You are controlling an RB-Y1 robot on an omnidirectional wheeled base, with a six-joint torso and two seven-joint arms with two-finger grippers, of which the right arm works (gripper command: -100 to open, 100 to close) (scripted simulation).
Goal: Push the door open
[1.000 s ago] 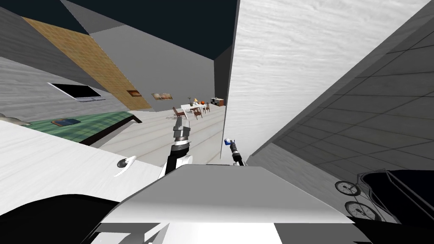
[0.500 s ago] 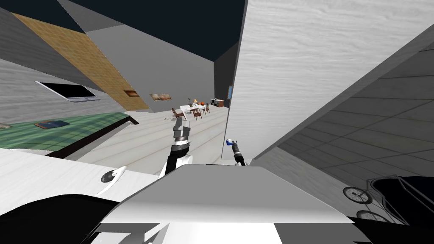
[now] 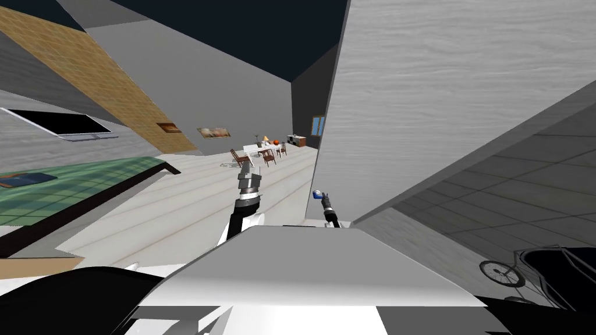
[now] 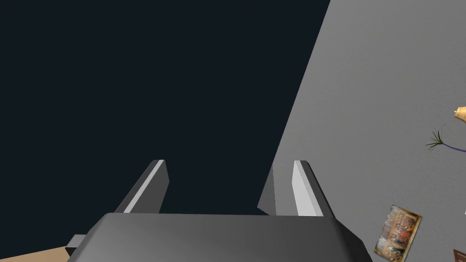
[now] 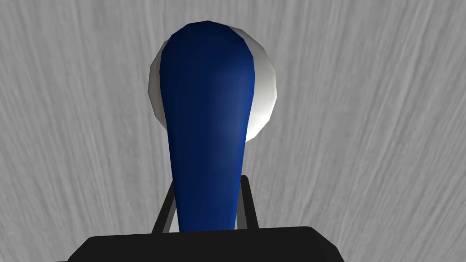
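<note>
Right gripper (image 5: 205, 202): clamped narrow on the handle, one finger pressing each side of the lever near its free end. This is likely so that the arm's push passes into the door without slipping.
Handle (image 5: 207, 113): a blue lever running from the gripper to a white round plate (image 5: 263, 91) on the door. In the head view it is a small blue spot (image 3: 317, 194) just right of the middle, at the door's near edge, where a push turns the door most easily.
Door (image 3: 436, 87): a pale, grained panel rising from right of centre to the upper right of the head frame. It is seen at a steep slant with open floor to its left, so it is probably partway swung.
Left gripper (image 4: 227, 182): wide open and holding nothing. It sits at the middle of the head frame (image 3: 247, 174), left of the handle and apart from the door, apparently kept clear.
Beyond: a table with chairs (image 3: 262, 152) is far off in the upper middle, a bed with a green cover (image 3: 87, 186) at the left and a bicycle (image 3: 500, 273) at the lower right.
Next: a steady forward push is needed, with the grip following the door's arc.
</note>
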